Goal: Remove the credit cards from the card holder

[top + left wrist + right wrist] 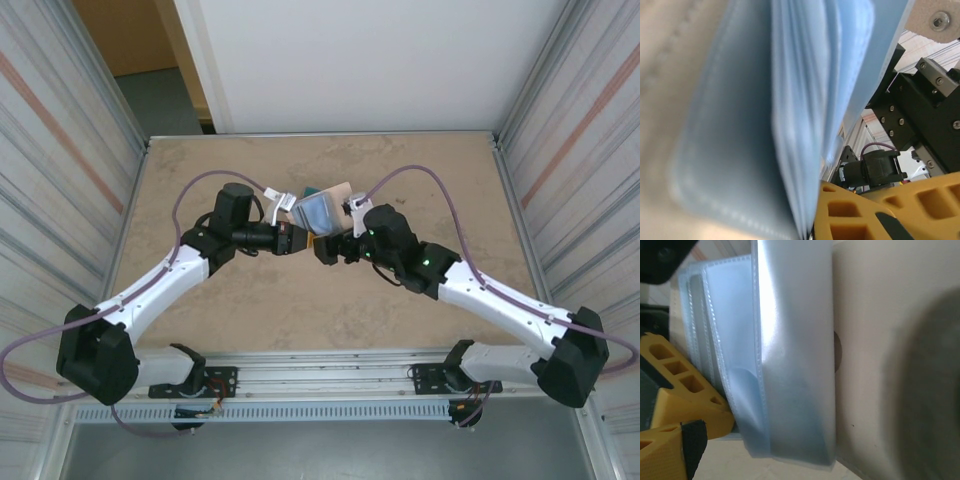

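From above, the left claw (298,230) and the right claw (328,245) meet nose to nose over the middle of the table (250,300). The card holder (322,212) stands open and tilted just beyond the two tips, raised off the surface. Its pale blue inside faces the claws and its tan cover (341,192) lies on the far side. The left claw is pressed together at the holder's near left corner and seems to pinch that edge. In the left wrist view the card holder (740,130) sits right against the claw, blurred, its blue leaves fanned edge-on. A yellow finger (865,210) lies below it to the right, and the other arm's black body (925,105) stands beyond on the right. In the right wrist view the holder's clear pockets (790,365) hang straight ahead of the claw, with the tan cover on the right. The one finger (685,405) in sight sits far out at the lower left, just beside the pockets, so this claw looks spread. Whether the credit cards are in the pockets cannot be told.
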You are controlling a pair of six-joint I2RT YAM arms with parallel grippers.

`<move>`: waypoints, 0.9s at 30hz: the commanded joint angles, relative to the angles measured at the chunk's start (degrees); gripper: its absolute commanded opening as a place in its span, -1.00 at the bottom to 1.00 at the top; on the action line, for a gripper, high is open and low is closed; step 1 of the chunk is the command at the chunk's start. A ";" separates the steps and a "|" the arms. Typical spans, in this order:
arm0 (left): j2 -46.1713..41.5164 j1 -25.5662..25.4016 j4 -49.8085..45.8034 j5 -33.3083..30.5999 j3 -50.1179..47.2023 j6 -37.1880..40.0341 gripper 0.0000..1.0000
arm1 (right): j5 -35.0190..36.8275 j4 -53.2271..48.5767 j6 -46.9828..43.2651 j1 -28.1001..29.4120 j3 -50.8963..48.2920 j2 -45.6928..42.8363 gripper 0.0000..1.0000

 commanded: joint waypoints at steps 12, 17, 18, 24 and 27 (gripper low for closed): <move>-1.44 -0.52 -0.39 3.83 1.88 2.41 -0.95 | 14.38 -2.76 -0.49 0.81 2.03 3.06 0.95; -1.37 -0.52 -0.58 3.92 1.91 2.58 -0.99 | 14.28 -2.10 1.91 -1.28 -0.12 -0.01 0.71; -1.40 -0.51 -0.70 3.83 1.91 2.58 -0.99 | 14.79 -2.24 2.22 -1.61 -0.39 -0.50 0.68; -1.28 -0.40 -2.43 3.31 2.22 3.41 -0.99 | 14.96 -2.55 4.34 -4.62 -1.97 -3.54 0.45; -1.66 -0.25 -2.83 3.22 2.27 3.81 -0.99 | 14.65 -3.37 5.10 -6.12 -2.39 -4.41 0.27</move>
